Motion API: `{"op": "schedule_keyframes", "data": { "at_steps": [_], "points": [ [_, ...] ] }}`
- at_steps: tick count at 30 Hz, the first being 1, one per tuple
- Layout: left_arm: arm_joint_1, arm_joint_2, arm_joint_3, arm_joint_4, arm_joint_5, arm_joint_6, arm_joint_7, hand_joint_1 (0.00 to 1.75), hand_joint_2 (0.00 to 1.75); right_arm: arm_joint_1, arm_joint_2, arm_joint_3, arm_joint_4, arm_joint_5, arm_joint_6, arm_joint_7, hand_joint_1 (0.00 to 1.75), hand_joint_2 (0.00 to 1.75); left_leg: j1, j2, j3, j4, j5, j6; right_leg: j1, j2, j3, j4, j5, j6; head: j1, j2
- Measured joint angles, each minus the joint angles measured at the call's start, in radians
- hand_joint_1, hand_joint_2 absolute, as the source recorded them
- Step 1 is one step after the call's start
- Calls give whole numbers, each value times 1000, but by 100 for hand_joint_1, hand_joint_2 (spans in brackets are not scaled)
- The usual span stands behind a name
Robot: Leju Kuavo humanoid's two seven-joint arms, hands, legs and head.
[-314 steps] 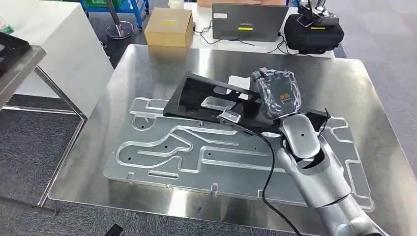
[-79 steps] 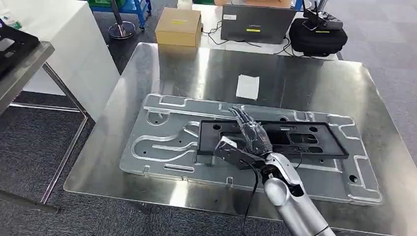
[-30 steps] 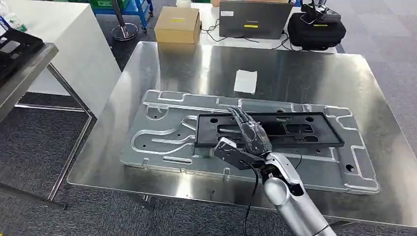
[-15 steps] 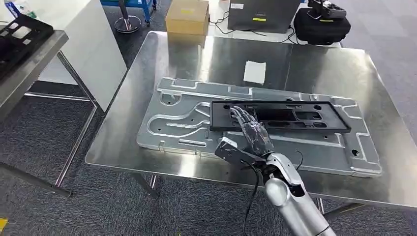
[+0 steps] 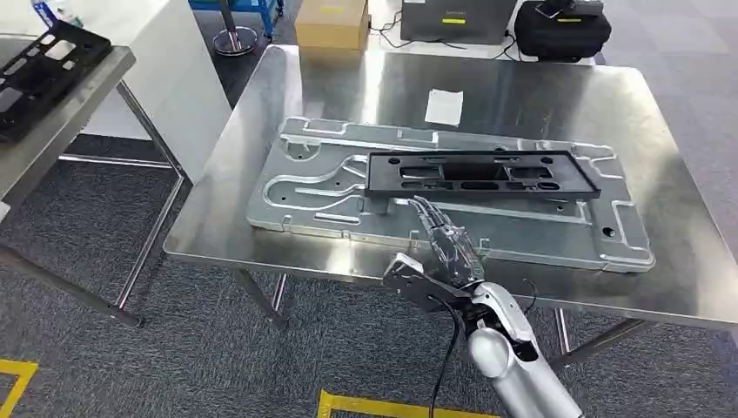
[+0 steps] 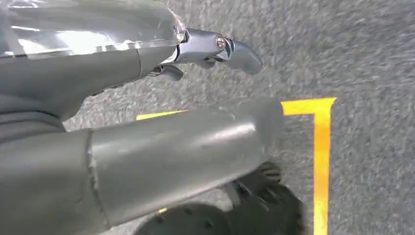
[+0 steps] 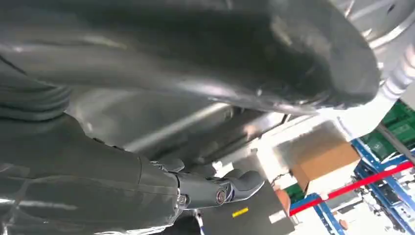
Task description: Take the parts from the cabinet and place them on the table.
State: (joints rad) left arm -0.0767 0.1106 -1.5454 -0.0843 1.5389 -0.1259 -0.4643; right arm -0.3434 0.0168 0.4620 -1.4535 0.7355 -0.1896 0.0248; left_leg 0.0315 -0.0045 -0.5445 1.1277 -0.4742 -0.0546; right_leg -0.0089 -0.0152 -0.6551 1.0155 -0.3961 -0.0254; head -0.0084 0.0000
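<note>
The right hand (image 5: 444, 261) hangs at the near edge of the steel table (image 5: 522, 96), fingers stretched forward and apart, thumb out to the side, holding nothing; a clear film wraps its dark fingers. The left hand (image 6: 122, 98) hangs over grey carpet beside a yellow floor line (image 6: 320, 161); its thumb lies straight and apart from the darker fingers, which curl slightly around nothing.

At far left, a black moulded tray (image 5: 43, 74) full of cut-outs lies on a grey metal stand (image 5: 83, 109). Next comes the table, brushed and reflective, with rounded corners. On it lies a wide aluminium plate (image 5: 331, 187), machined with winding raised channels and small holes. The black part (image 5: 483, 172), a long flat rectangular frame of matte plastic with several rectangular openings, lies flat across the plate's far half, just beyond the right hand's fingertips and apart from them. A small white paper sheet (image 5: 445, 107) lies behind it on bare steel.

Along the far edge stand a brown cardboard box (image 5: 331, 23) with a yellow label, a grey laptop (image 5: 455, 19) bearing a yellow sticker, and a black bag (image 5: 559, 30). No writing can be read on any of them.
</note>
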Motion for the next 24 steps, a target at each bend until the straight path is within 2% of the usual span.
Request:
{"op": "schedule_keyframes", "data": {
  "at_steps": [1,2,3,4,5,6,7,8,9,10,11,12,13,14,15,16,17,18,20,21,22,23,24],
  "points": [
    [-2,-1,0,0,1,0,0,0,0,11,0,-3,-15,-3,-4,-3,0,0,0,-2,51,-84,-50,-2,3,1,-12,11,5,7,-2,0],
    [-2,0,0,0,6,0,0,0,0,25,-1,-8,-32,-8,-10,-6,0,0,-10,-7,73,-118,-60,17,4,1,-17,18,10,14,-2,0],
    [2,-1,0,0,8,0,-1,0,0,41,-1,-12,-46,-14,-19,-10,0,0,-11,-4,62,-117,-57,22,4,0,-13,15,19,21,0,0],
    [3,-1,0,0,8,0,-3,0,0,58,-2,-18,-60,-19,-25,-15,0,0,-14,-4,57,-110,-53,30,4,1,-13,11,29,28,-5,0],
    [3,-1,0,0,9,0,-5,0,0,79,-4,-26,-77,-28,-32,-20,0,0,-14,-3,53,-112,-45,42,4,1,-14,8,38,35,-3,0],
    [4,-3,0,0,10,0,-6,0,0,102,-9,-35,-94,-40,-38,-27,0,0,-7,4,44,-119,-29,57,-2,5,-19,15,28,41,-4,0],
    [4,-4,1,0,10,0,-6,0,0,128,-12,-45,-115,-52,-45,-35,0,0,-8,5,30,-120,-17,66,-3,9,-32,40,-28,45,-2,0],
    [5,-4,2,0,10,0,-6,0,0,154,-14,-56,-138,-65,-50,-48,0,175,-9,6,17,-119,-4,76,-4,11,-48,95,-102,47,3,0],
    [7,-5,2,1,11,0,-6,0,0,180,-17,-70,-160,-78,-57,-59,0,175,-10,6,1,-119,9,77,-4,11,-63,167,-166,51,3,0],
    [9,-6,3,2,11,0,-8,0,0,204,-18,-82,-176,-86,-60,-64,0,175,-12,6,-16,-117,22,77,-4,12,-75,236,-206,53,4,0],
    [11,-8,3,3,11,0,-8,0,0,227,-19,-96,-194,-91,-65,-71,0,175,-13,6,-35,-115,35,77,-4,12,-79,292,-213,54,4,0],
    [13,-9,5,5,11,0,-8,0,0,249,-19,-104,-207,-96,-71,-73,0,175,-14,6,-53,-113,45,75,-4,12,-67,310,-191,54,3,0],
    [14,-11,7,6,11,0,-9,0,0,274,-21,-117,-228,-100,-77,-80,0,175,-15,7,-72,-110,57,74,-4,12,-35,292,-152,51,4,0],
    [16,-13,10,6,11,0,-9,0,0,299,-21,-128,-248,-104,-81,-86,0,175,-16,7,-89,-107,68,71,-3,12,18,236,-113,45,4,0],
    [17,-15,12,8,11,0,-9,0,0,318,-21,-137,-262,-107,-85,-91,0,175,-17,6,-101,-106,78,68,-2,12,82,160,-104,37,3,0],
    [16,-20,17,9,11,-1,-9,0,0,340,-21,-148,-282,-114,-90,-98,0,175,-17,6,-104,-104,86,66,3,13,159,67,-130,26,3,0],
    [18,-23,26,11,11,-1,-10,0,0,364,-21,-160,-309,-124,-98,-106,0,175,-23,4,-107,-103,93,59,8,11,218,-31,-167,20,4,0],
    [20,-24,30,15,11,-3,-10,0,0,392,-21,-171,-326,-133,-106,-111,0,175,-21,5,-105,-110,106,52,8,11,216,-31,-165,22,0,0],
    [24,-29,41,23,11,-8,-10,0,0,462,-21,-206,-356,-163,-122,-115,0,175,-16,4,-105,-123,129,39,15,11,207,-35,-149,10,5,0],
    [30,-31,50,30,11,-10,-10,0,0,495,-20,-224,-365,-182,-124,-120,0,175,-19,-1,-113,-123,134,33,2,6,196,-48,-128,0,7,0],
    [33,-35,55,32,11,-13,-9,0,0,521,-18,-239,-373,-193,-125,-124,0,175,-17,0,-125,-107,93,29,3,2,180,-47,-114,-4,5,0],
    [37,-35,58,37,11,-15,-9,0,0,549,-18,-259,-382,-201,-128,-129,0,175,-16,1,-138,-58,12,27,4,2,162,-47,-100,-18,-3,0],
    [38,-37,62,39,11,-15,-8,0,0,572,-15,-283,-390,-214,-129,-129,0,175,-14,1,-147,7,-56,24,5,2,147,-45,-88,-17,-6,0]
  ]
}}
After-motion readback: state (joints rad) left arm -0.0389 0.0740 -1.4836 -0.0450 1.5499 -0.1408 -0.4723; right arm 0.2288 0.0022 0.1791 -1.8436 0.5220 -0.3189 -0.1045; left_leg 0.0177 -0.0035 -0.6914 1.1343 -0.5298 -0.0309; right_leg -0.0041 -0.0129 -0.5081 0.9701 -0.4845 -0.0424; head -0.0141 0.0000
